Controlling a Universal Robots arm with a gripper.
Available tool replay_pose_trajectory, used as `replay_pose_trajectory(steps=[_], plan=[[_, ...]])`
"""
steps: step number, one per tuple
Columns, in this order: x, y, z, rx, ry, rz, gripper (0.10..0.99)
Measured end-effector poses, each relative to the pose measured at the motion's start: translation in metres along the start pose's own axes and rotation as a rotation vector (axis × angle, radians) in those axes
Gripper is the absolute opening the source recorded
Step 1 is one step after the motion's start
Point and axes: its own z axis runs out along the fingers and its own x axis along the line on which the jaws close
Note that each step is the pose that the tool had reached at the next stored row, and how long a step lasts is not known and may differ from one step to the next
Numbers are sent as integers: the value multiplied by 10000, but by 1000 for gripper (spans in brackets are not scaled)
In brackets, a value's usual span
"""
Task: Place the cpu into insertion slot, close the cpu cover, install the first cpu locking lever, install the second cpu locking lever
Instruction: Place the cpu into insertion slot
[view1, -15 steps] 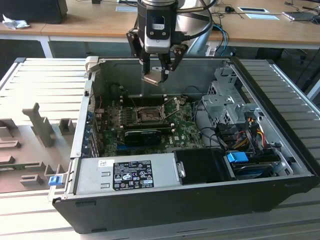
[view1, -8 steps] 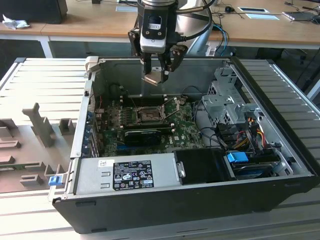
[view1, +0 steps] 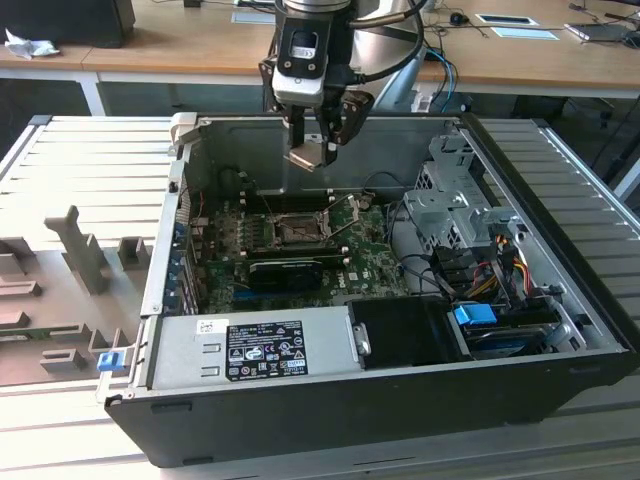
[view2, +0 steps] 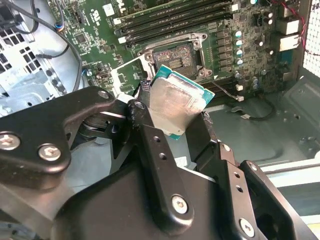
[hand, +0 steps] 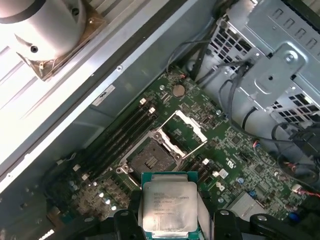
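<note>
My gripper (view1: 313, 150) hangs above the open computer case, shut on the cpu (view1: 311, 157), a small square chip with a pale silver face. Both wrist views show the cpu (view2: 177, 102) (hand: 167, 207) clamped by its edges between the black fingers (view2: 145, 120). The insertion slot (view1: 298, 232) lies below on the green board, its dark centre bare (hand: 150, 159) (view2: 175, 56). Beside it, the cpu cover (hand: 182, 131), a silver frame, stands swung open. The chip is well above the slot and touches nothing else.
A long black card (view1: 290, 270) sits just in front of the slot, and memory sticks (hand: 120, 137) lie behind it. A grey power supply (view1: 250, 350) fills the case front. The drive cage (view1: 455, 200) and cables (view1: 490, 265) crowd the exterior view's right.
</note>
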Motion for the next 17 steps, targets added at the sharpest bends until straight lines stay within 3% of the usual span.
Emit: replay_pose_trajectory(steps=[17], plan=[[0, 0, 0, -35, -163, 1811, 525]])
